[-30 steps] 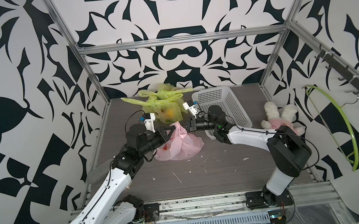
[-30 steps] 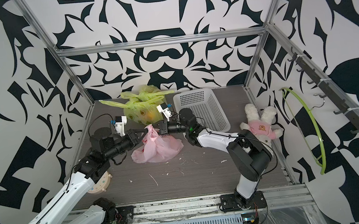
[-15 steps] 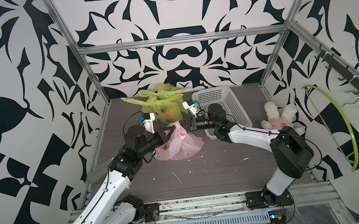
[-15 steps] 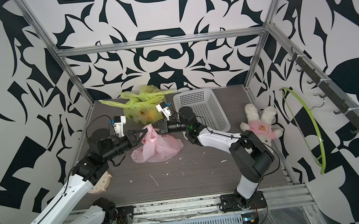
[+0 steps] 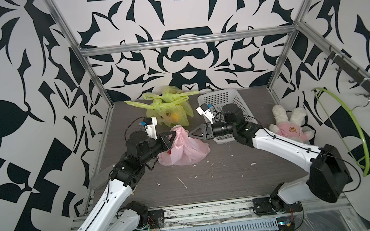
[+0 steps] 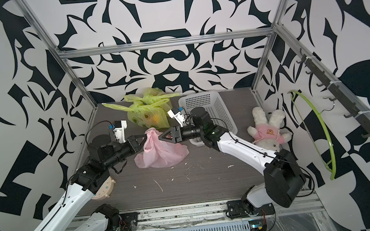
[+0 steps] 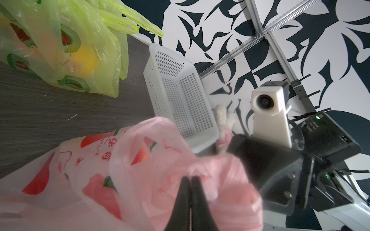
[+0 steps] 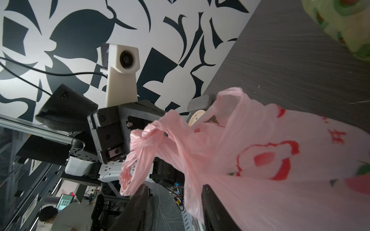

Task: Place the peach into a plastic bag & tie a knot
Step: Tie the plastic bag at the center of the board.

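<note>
Now, in both top views the pink bag [image 5: 183,152] [image 6: 160,155] sits near the middle of the table [image 5: 232,176], between the left gripper [image 5: 174,134] and the right gripper [image 5: 190,135]. In the left wrist view, the left fingers [image 7: 184,192] are pressed together on the bag's bunched top. In the right wrist view, the right fingers [image 8: 212,200] stand apart with loose film between them. The peach cannot be made out.

The left arm [image 5: 108,199] reaches forward, and the left gripper [image 5: 174,134] has its fingers [image 7: 185,192] pressed flat together, nipping a fold of the pink bag [image 5: 183,153] at their tips. The right arm [image 5: 283,148] stretches in from the opposite side, so the right gripper [image 5: 190,135] points almost tip to tip at the left one. Its fingers [image 8: 212,206] are spread, with bag film hanging loose between them.
</note>
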Available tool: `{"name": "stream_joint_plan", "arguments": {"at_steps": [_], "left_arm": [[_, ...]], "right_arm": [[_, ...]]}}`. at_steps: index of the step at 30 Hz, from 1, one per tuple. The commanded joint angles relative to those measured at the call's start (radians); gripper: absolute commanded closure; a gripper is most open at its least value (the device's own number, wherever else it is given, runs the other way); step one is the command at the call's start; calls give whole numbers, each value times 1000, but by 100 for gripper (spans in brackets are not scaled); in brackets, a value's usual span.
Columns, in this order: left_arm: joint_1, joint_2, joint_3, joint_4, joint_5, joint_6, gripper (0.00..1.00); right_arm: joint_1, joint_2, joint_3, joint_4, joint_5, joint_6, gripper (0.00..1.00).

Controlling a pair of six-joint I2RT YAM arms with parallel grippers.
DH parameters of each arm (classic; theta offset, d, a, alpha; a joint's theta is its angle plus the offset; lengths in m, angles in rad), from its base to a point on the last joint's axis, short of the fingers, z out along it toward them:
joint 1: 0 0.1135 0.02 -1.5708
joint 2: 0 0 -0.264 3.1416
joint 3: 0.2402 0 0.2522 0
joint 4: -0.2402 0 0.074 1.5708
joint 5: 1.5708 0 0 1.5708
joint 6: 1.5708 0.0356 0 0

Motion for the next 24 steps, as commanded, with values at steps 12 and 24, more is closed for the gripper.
{"name": "stream_joint_plan", "arguments": {"at_steps": [12, 24], "left_arm": [[7, 2, 51, -35, 2, 40, 100], [7, -6, 43, -30, 21, 32, 100]], "right_arm": [[246, -107, 106, -152, 234, 1, 41], [259, 20, 179, -103, 243, 17, 41]]}}
